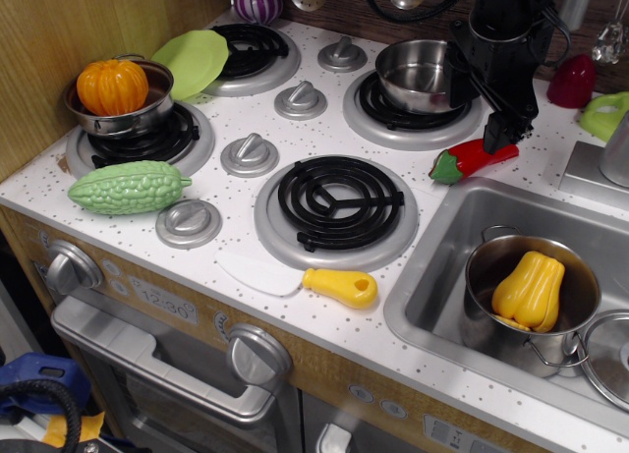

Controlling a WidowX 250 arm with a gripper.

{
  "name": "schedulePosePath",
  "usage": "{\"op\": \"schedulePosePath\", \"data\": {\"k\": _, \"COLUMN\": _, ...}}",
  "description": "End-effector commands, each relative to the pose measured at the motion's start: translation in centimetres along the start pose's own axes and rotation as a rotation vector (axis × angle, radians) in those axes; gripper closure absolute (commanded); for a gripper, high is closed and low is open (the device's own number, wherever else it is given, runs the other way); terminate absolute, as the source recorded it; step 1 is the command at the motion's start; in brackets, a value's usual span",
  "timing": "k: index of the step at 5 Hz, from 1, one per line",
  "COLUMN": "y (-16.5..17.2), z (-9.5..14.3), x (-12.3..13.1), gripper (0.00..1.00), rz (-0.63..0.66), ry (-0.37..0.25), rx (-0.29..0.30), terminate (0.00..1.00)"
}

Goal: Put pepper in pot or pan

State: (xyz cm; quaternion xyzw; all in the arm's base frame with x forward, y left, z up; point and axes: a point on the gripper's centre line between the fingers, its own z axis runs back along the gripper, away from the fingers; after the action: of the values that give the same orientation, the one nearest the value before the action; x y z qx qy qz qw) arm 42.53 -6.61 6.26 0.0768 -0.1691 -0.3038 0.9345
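The red chili pepper with a green stem cap lies on the white counter between the back right burner and the sink, stem end pointing left. The shiny steel pot stands on the back right burner and looks empty. My black gripper hangs down just right of the pot, with its fingertips at the right end of the pepper. The fingers hide part of that end. I cannot tell whether the jaws are around it or closed on it.
A steel pot with wire handles holds a yellow bell pepper in the sink. A dark red bell pepper is at the back right. A yellow-handled knife, a green gourd and a pot with an orange pumpkin lie to the left.
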Motion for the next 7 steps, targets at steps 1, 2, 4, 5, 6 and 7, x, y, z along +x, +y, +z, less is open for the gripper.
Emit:
{"op": "schedulePosePath", "data": {"k": 1, "y": 0.0, "z": 0.0, "x": 0.0, "gripper": 0.00, "rz": 0.000, "ry": 0.000, "rx": 0.000, "terminate": 0.00}}
{"op": "schedulePosePath", "data": {"k": 2, "y": 0.5, "z": -0.9, "x": -0.4, "gripper": 0.00, "rz": 0.032, "ry": -0.029, "rx": -0.028, "terminate": 0.00}}
{"op": "schedulePosePath", "data": {"k": 4, "y": 0.4, "z": -3.3, "x": -1.6, "gripper": 0.00, "rz": 0.066, "ry": -0.050, "rx": -0.016, "terminate": 0.00}}
{"op": "schedulePosePath", "data": {"k": 5, "y": 0.7, "z": -4.2, "x": -1.8, "gripper": 0.00, "rz": 0.084, "ry": -0.083, "rx": -0.031, "terminate": 0.00}}
{"op": "schedulePosePath", "data": {"k": 6, "y": 0.5, "z": -5.5, "x": -1.7, "gripper": 0.00, "rz": 0.112, "ry": -0.105, "rx": -0.030, "terminate": 0.00}}
{"op": "schedulePosePath", "data": {"k": 7, "y": 0.5, "z": -4.4, "x": -0.8, "gripper": 1.00, "rz": 0.127, "ry": -0.089, "rx": -0.011, "terminate": 0.00}}
